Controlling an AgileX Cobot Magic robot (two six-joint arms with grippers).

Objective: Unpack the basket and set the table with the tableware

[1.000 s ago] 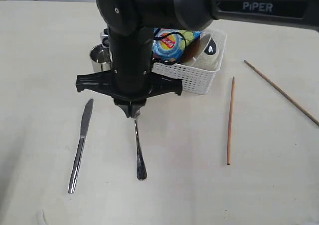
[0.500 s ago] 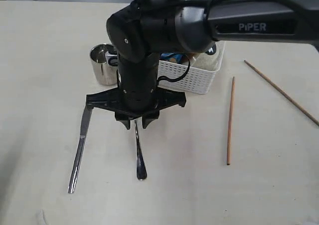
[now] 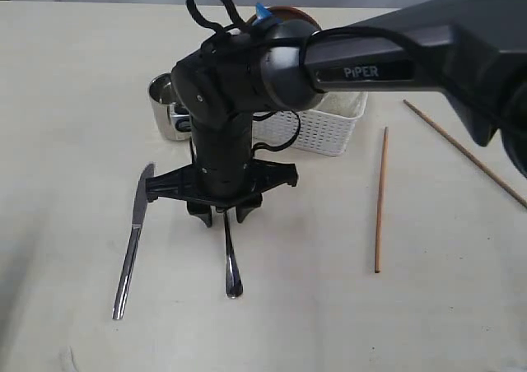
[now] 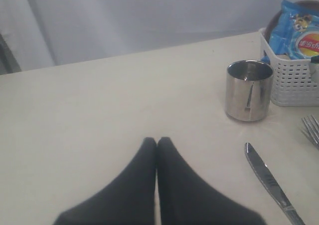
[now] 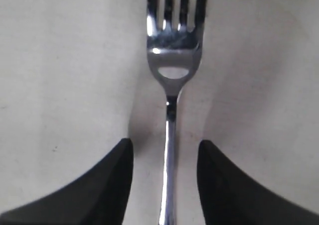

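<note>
A steel fork (image 3: 230, 261) lies flat on the table (image 3: 74, 67), and my right gripper (image 3: 222, 216) stands open over its neck. Its black fingers (image 5: 107, 180) sit either side of the fork (image 5: 172, 60) without touching it. Left of it lies the steel knife (image 3: 132, 240), with the steel cup (image 3: 169, 104) behind. The white basket (image 3: 329, 129) is half hidden by the right arm. Two wooden chopsticks (image 3: 380, 199) (image 3: 465, 151) lie to the right. My left gripper (image 4: 157, 141) is shut and empty, well above bare table, short of the cup (image 4: 249, 90) and knife (image 4: 271, 182).
A blue crisp packet (image 4: 299, 33) stands in the basket (image 4: 289, 80), with a reddish-brown rim (image 3: 284, 11) showing behind the arm. The right arm's bulk (image 3: 247, 67) covers the middle of the exterior view. The table's far edge runs along the top.
My right gripper has opened and come down over the fork, which stays lying on the table. The right arm has swung lower and nearer, now covering more of the basket.
</note>
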